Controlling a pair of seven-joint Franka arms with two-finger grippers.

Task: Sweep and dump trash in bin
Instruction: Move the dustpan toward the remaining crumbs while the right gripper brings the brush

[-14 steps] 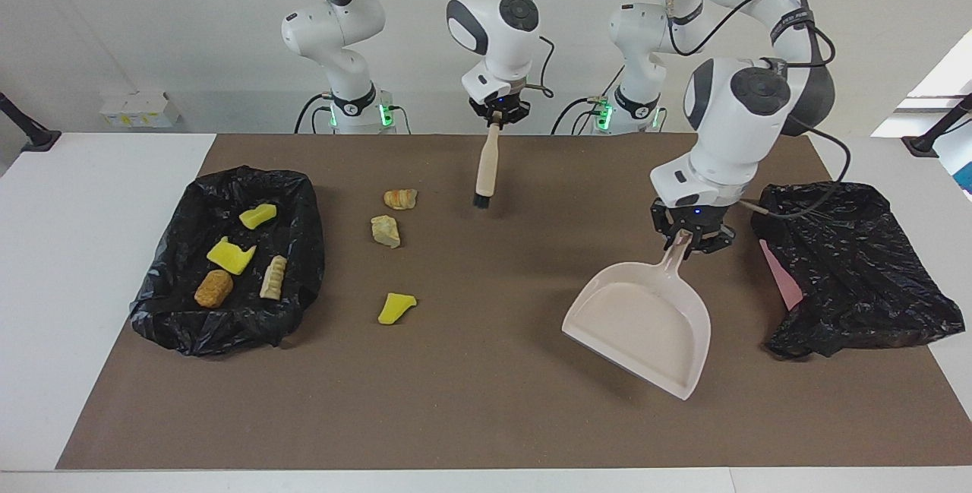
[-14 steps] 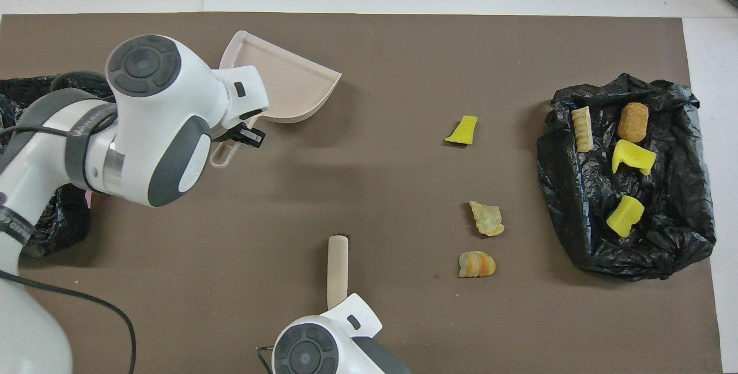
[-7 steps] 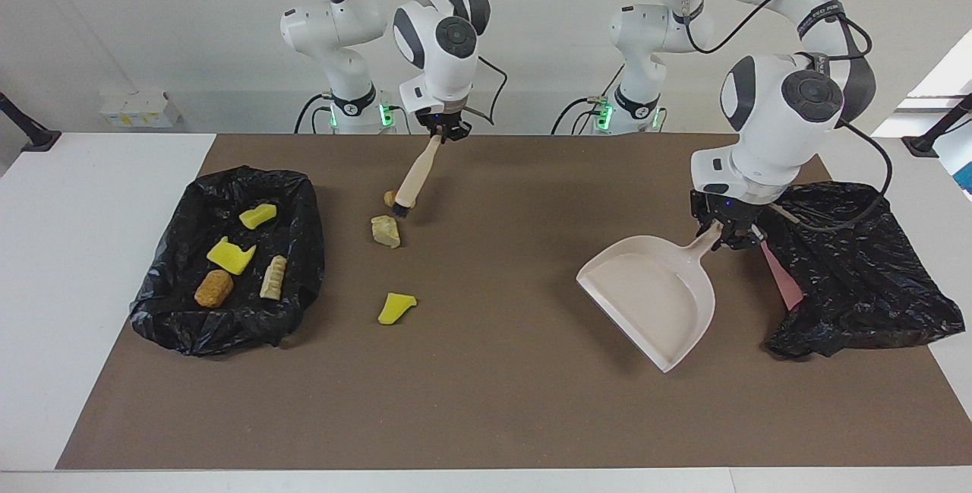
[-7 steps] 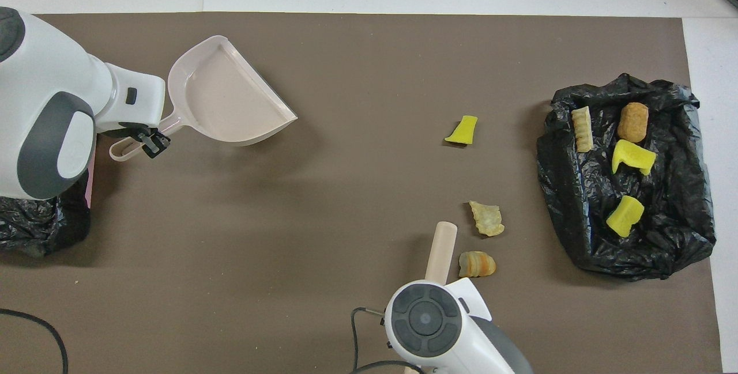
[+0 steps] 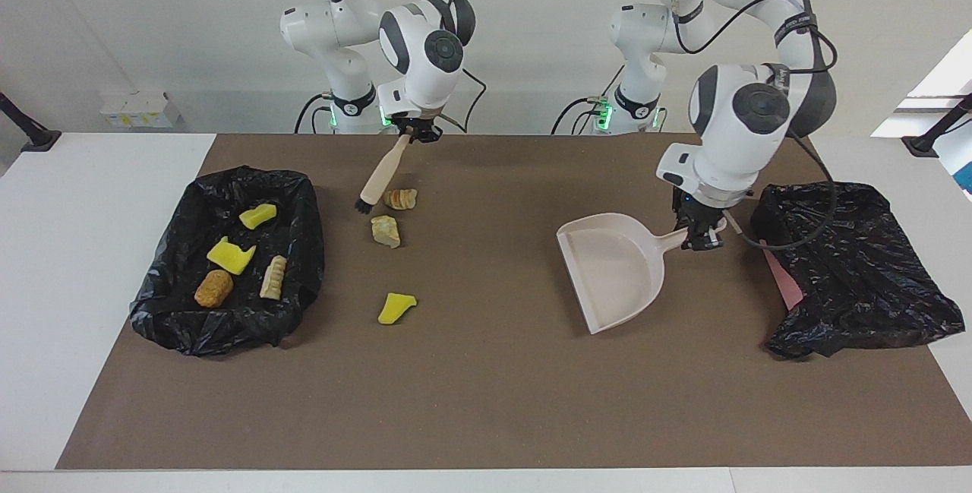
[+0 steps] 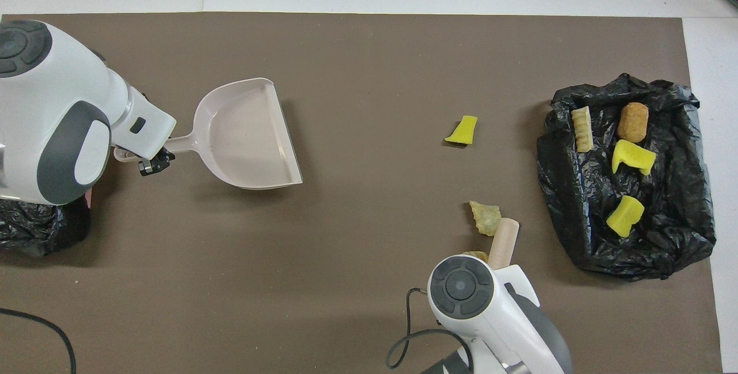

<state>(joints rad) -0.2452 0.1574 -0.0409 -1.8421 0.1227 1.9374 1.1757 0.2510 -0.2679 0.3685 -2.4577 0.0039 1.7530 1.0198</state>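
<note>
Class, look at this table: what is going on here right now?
Two robot arms are sweeping up trash. The right hand holds a brush, its bristles low beside the orange-brown lump, toward the right arm's end of the table. The left hand holds an empty dustpan by its handle, well apart from the loose pieces. Three pieces lie on the mat: that lump, a beige chunk and a yellow piece. Four more lie in the bag-lined bin.

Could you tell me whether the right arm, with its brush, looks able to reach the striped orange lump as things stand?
Probably yes: the brush in the right hand hangs beside the striped orange lump, nothing between them.
</note>
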